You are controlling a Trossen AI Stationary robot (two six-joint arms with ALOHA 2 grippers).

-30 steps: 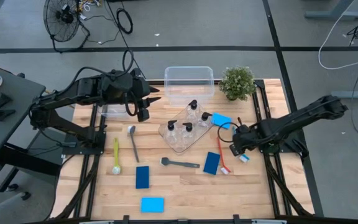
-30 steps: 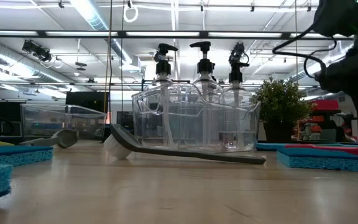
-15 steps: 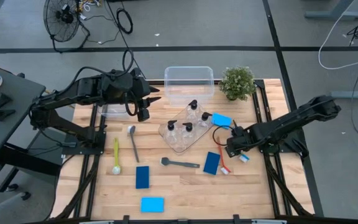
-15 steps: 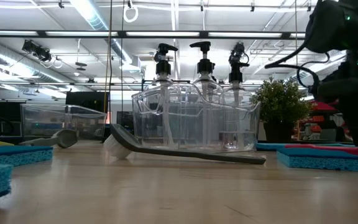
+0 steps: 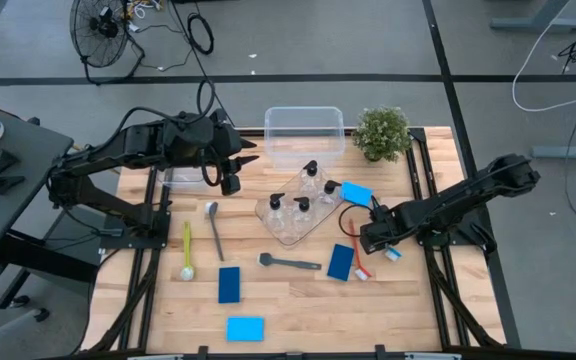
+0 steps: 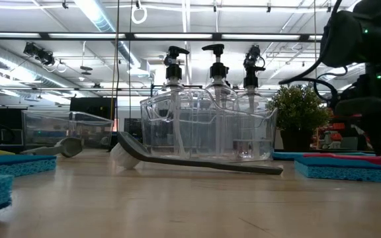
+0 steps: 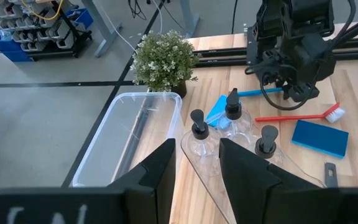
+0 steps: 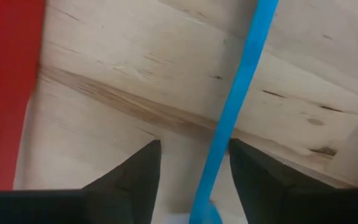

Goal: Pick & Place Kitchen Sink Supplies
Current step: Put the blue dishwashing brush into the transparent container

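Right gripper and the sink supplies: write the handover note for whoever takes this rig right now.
Right gripper: open, low over the table, fingers either side of the blue brush; not gripped.
Left gripper: open, holding nothing, waiting above the table's rear left.
Things: pump bottles stand in the clear tray. Red brush lies beside the blue one. Yellow-green brush, grey brush, dark brush and four sponges lie loose on the table.
Done: only the bottles sit in a container.
Left: close on the blue brush, place it, then the other brushes and sponges.
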